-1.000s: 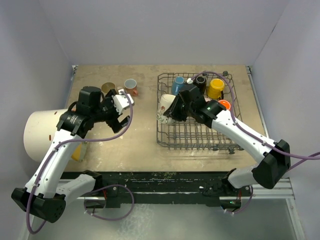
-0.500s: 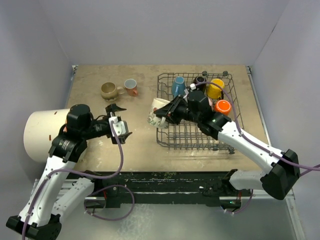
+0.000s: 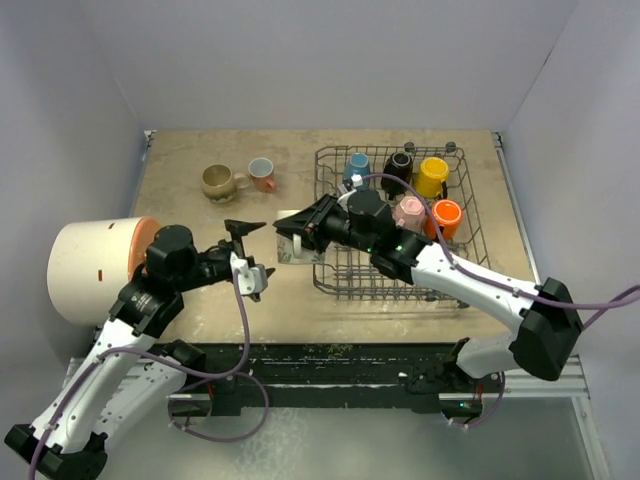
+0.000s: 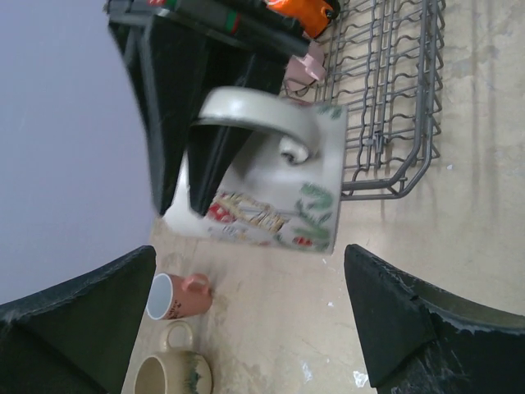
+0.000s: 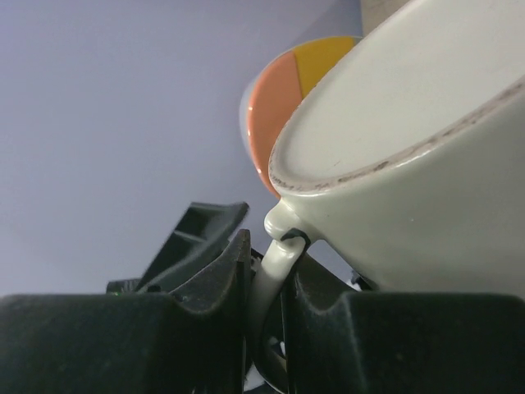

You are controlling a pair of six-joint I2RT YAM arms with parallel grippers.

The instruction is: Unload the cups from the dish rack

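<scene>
My right gripper (image 3: 292, 230) is shut on the handle (image 5: 274, 264) of the big cream mug (image 4: 271, 197) and holds it in the air just left of the dish rack (image 3: 395, 272). The mug is mostly hidden under the gripper in the top view. My left gripper (image 3: 250, 257) is open and empty. It points at the mug from the left, its fingers on either side of it in the left wrist view (image 4: 250, 275). The blue (image 3: 357, 165), black (image 3: 401, 163), yellow (image 3: 432, 175), pink (image 3: 408, 212) and orange (image 3: 446, 213) mugs sit in the rack.
A tan mug (image 3: 218, 181) and a salmon mug (image 3: 262, 173) stand on the table at the back left. A big cream cylinder with an orange face (image 3: 95, 265) lies at the left edge. White walls close in three sides.
My right gripper has carried the cream mug left, out of the rack and over the table. My left arm has shifted a little and turned, and its open gripper now faces the mug.
</scene>
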